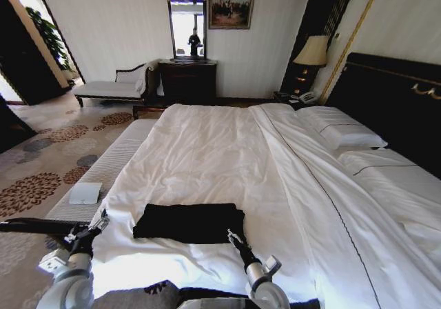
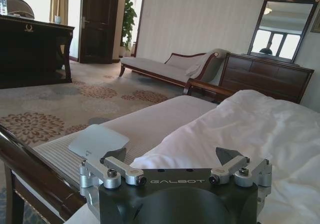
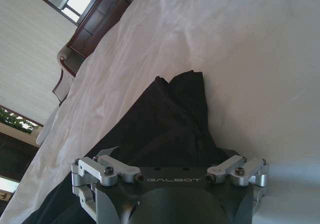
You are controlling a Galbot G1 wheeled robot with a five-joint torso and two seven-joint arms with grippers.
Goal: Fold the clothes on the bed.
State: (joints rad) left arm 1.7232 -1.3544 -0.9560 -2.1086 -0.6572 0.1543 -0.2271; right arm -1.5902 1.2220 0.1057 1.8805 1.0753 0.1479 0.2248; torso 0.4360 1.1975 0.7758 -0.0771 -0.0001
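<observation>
The clothes (image 1: 189, 223) lie as a flat black folded rectangle near the foot of the bed (image 1: 227, 150), on its white duvet. In the right wrist view the black fabric (image 3: 165, 129) reaches from the duvet back under the gripper body. My right gripper (image 1: 234, 238) hovers at the garment's near right corner, open, its fingers spread wide over the cloth (image 3: 167, 164). My left gripper (image 1: 96, 227) is off the garment's left end at the duvet's edge, open with nothing between its fingers (image 2: 170, 156).
A long white bench (image 1: 103, 171) runs along the bed's left side with a flat white pad (image 1: 85, 193) on it. A dark wood rail (image 1: 34, 225) crosses by my left arm. Pillows (image 1: 344, 133) and headboard (image 1: 393, 102) are right; chaise (image 1: 110, 87) and dresser (image 1: 187, 81) stand behind.
</observation>
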